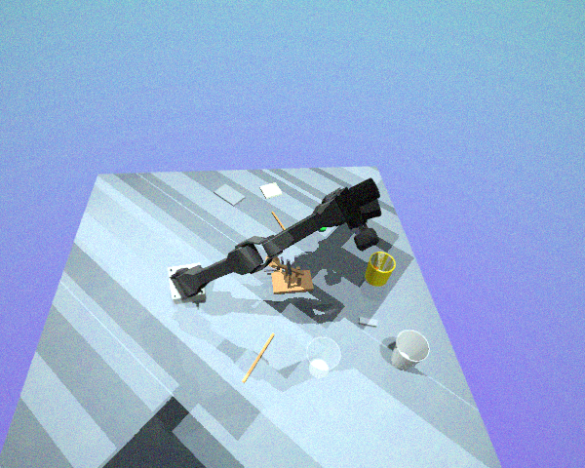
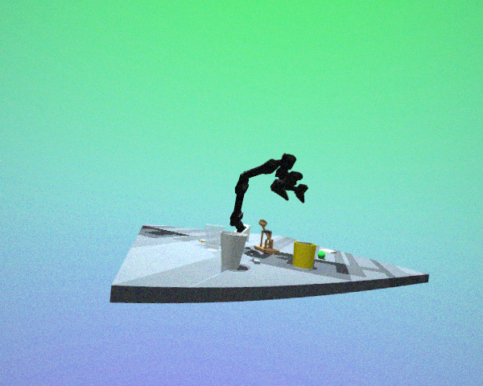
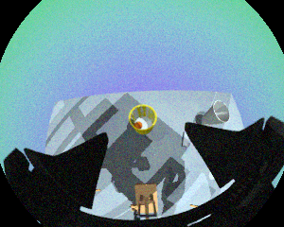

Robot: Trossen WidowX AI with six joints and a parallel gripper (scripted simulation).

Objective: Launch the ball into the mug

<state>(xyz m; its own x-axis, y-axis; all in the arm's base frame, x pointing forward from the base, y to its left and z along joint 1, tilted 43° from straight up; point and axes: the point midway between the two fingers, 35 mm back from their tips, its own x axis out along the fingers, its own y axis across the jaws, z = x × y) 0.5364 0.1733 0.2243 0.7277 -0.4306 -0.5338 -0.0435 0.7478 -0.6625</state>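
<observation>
The yellow mug (image 1: 376, 277) (image 2: 303, 255) (image 3: 143, 130) stands upright near the table's far-side edge. A small orange thing (image 3: 138, 125) shows inside it in the wrist view; its shape is unclear. A green ball (image 1: 323, 229) (image 2: 321, 254) lies on the table beside the mug's side of the catapult, outside the wrist view. The wooden catapult (image 1: 292, 289) (image 2: 266, 250) (image 3: 146, 189) stands on its base, its throwing arm raised and tilted, with no ball visible in its spoon (image 2: 262, 223). My gripper (image 2: 295, 201) (image 3: 146, 131) is open and empty, high above the table.
A grey-white cup (image 1: 403, 358) (image 2: 233, 251) (image 3: 208, 116) and a clear cup (image 1: 318, 368) stand on the table. A small grey block (image 1: 368, 322) (image 2: 256, 260), two wooden sticks (image 1: 257, 358) (image 1: 278, 219) and two flat tiles (image 1: 270, 190) (image 1: 229, 194) lie around. The arm passes above the catapult.
</observation>
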